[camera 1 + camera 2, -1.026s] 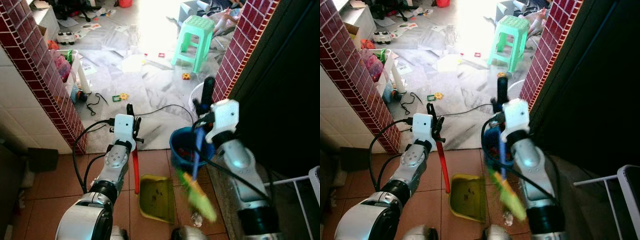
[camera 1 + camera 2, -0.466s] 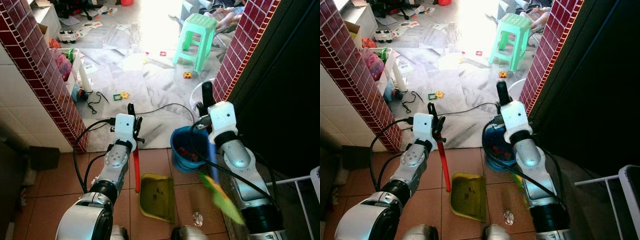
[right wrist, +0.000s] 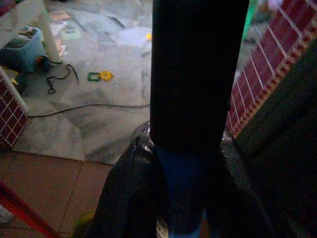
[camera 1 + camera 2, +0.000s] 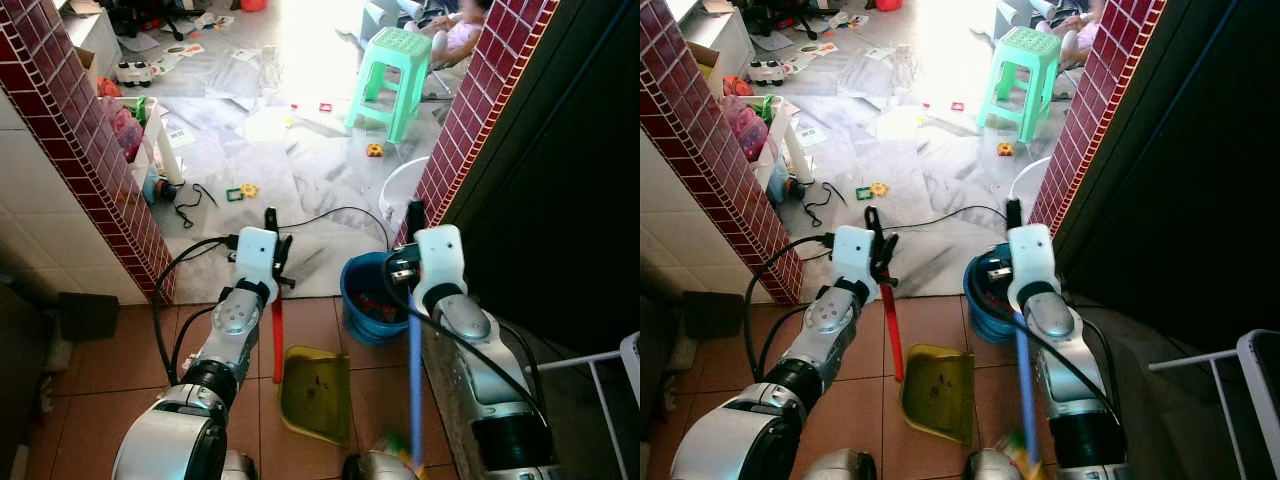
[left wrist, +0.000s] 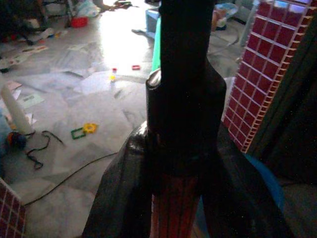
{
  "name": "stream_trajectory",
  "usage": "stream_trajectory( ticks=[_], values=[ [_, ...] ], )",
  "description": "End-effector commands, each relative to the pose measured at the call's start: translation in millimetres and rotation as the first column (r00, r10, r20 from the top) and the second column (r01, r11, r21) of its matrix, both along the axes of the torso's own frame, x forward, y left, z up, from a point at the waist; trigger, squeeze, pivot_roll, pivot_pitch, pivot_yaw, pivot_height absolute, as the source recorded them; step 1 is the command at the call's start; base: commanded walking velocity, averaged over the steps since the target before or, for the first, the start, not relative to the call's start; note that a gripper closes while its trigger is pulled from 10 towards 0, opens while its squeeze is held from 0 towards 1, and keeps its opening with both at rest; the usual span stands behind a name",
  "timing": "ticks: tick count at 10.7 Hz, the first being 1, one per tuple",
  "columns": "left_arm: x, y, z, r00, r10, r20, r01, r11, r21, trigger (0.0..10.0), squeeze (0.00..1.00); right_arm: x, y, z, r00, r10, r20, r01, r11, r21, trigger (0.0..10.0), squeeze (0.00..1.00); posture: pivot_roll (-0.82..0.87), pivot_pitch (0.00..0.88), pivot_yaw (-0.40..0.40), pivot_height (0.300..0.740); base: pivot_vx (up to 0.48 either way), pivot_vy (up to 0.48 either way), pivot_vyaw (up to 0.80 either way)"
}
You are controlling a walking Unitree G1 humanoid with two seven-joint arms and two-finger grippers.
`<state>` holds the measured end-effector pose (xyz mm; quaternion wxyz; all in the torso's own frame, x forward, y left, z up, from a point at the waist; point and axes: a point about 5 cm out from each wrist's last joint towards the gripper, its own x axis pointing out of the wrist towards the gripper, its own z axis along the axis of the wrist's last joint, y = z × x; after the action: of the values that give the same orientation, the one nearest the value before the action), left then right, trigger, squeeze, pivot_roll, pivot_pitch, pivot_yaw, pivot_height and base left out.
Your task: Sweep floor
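Right gripper (image 4: 1012,222) clamps the blue-handled broom (image 4: 1023,380), its green bristles at the floor beside the yellow plastic dustpan (image 4: 936,391), which the left gripper (image 4: 876,232) holds by its red handle (image 4: 892,330); specks already lie in the pan, sweeping seemingly midway

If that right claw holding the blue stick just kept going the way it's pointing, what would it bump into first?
The right gripper, shut on the blue broom handle, points forward and slightly down toward the white basin. Probably that basin or the red brick pillar beside it; depth is unclear.
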<state>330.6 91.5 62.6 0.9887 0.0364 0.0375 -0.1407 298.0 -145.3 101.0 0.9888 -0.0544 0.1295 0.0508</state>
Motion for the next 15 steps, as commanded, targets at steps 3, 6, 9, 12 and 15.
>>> stream_trajectory(
  ticks=[3,6,9,12,15],
  values=[
    [-8.2,-9.5,-10.7,0.979,-0.180,-0.094,0.187,0.980,0.074,10.0,0.00,7.4,-8.1,6.3,0.994,-0.100,-0.033,0.102,0.992,0.070,10.0,0.00,-0.12,0.056,-0.026,0.740,0.000,0.000,0.00],
    [-16.7,-5.0,-7.0,0.932,-0.342,-0.117,0.357,0.924,0.139,10.0,0.00,11.5,-10.0,8.6,0.988,-0.149,-0.029,0.151,0.985,0.087,10.0,0.00,-0.11,0.055,-0.029,0.740,0.000,0.000,0.00],
    [-23.0,10.6,-7.7,0.953,-0.264,-0.152,0.289,0.940,0.183,10.0,0.00,24.6,-6.2,30.6,0.956,-0.271,0.116,0.233,0.936,0.263,10.0,0.00,-0.10,0.056,-0.027,0.740,0.000,0.000,0.00],
    [-22.0,11.4,-8.3,0.970,-0.162,-0.182,0.193,0.967,0.166,10.0,0.00,36.5,4.3,48.5,0.941,-0.273,0.200,0.194,0.919,0.342,10.0,0.00,-0.09,0.054,-0.031,0.740,0.000,0.000,0.00],
    [-14.8,16.8,-9.0,0.976,0.006,-0.216,0.018,0.994,0.106,10.0,0.00,50.6,4.5,67.1,0.922,-0.269,0.280,0.135,0.898,0.418,10.0,0.00,-0.10,0.054,-0.031,0.740,0.000,0.000,0.00]
  ],
)
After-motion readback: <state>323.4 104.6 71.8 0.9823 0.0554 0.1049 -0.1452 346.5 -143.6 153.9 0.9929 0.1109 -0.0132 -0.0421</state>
